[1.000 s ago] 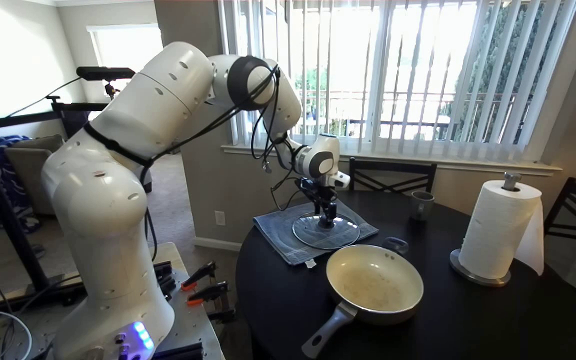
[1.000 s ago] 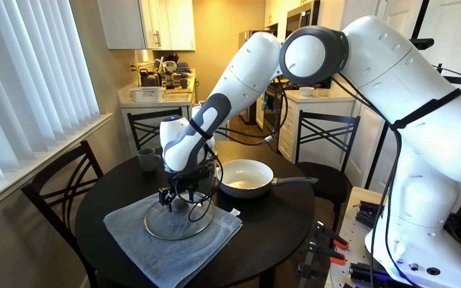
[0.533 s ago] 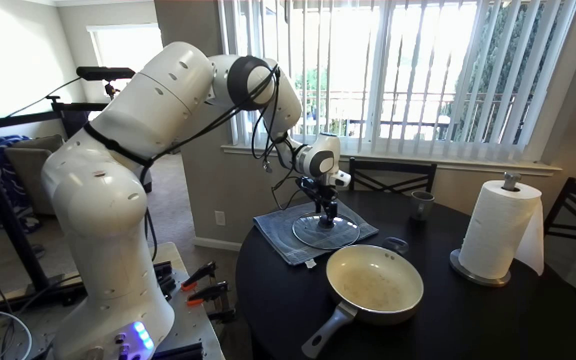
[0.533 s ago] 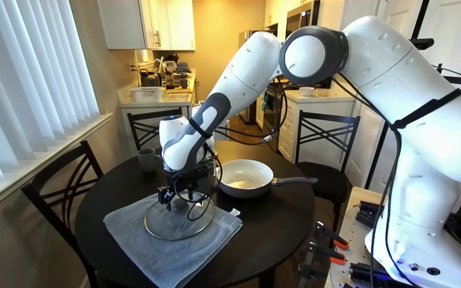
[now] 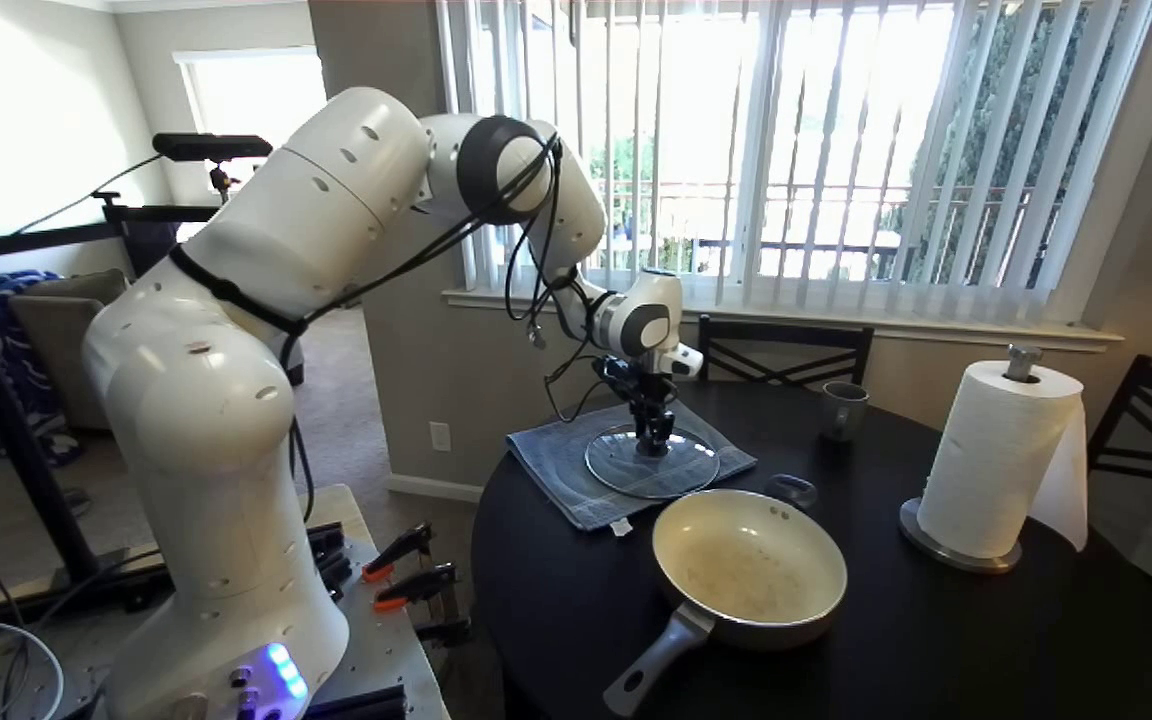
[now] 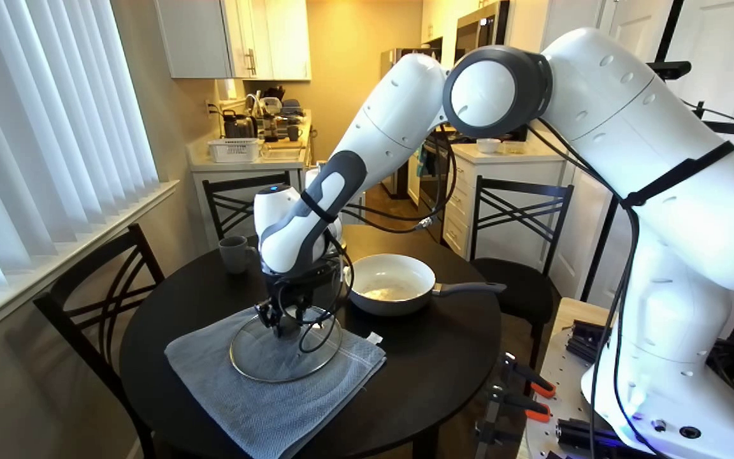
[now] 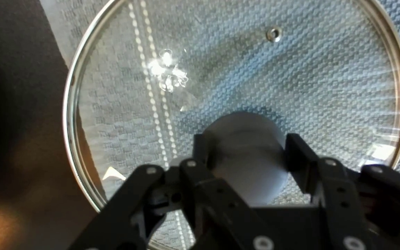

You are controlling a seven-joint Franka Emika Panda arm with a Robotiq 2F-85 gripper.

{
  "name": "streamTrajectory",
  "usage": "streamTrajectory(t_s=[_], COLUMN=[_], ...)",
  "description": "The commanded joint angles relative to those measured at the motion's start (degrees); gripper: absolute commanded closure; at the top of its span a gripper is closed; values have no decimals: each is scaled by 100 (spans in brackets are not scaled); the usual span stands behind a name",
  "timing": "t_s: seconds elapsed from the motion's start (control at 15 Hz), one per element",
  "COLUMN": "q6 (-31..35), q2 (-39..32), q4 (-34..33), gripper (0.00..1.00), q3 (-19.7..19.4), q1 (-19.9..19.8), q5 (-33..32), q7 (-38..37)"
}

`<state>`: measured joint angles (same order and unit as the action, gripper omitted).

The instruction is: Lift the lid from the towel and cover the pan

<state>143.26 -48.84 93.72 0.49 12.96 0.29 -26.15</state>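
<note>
- I see the lid as clear, glossy glass, its rim polished metal.
- The knob: smooth, dull sheen.
- My gripper looks matt.
- The towel: rough woven cloth.
- The pan: smooth, glossy inside.
- My arm: smooth, glossy.

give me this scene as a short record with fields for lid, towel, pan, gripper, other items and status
lid: clear, resting on the towel, one side reaching past the towel's edge
towel: grey-blue, spread on the table
pan: upright on the table beside the towel, uncovered
gripper: closing on the lid's dark knob
other items: mug and paper roll, both on the table
status: knob not yet gripped, lid not yet on the pan
</note>
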Motion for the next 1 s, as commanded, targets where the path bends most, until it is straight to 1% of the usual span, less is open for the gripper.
streamTrajectory(t_s=[0.0, 0.53, 0.6, 0.67, 0.73, 0.87, 0.93], q6=[-164, -162, -180, -188, -171, -68, -14], q2=[-20, 68, 69, 59, 40, 2, -10], q4=[-93, -27, -36, -50, -75, -140, -173], gripper=[68, 68, 55, 18, 17, 5, 2], q3=[17, 0, -3, -1, -2, -31, -30], q1=[-20, -4, -7, -12, -15, 6, 4], q5=[173, 164, 169, 170, 169, 139, 137], q7=[161, 128, 122, 128, 131, 120, 131])
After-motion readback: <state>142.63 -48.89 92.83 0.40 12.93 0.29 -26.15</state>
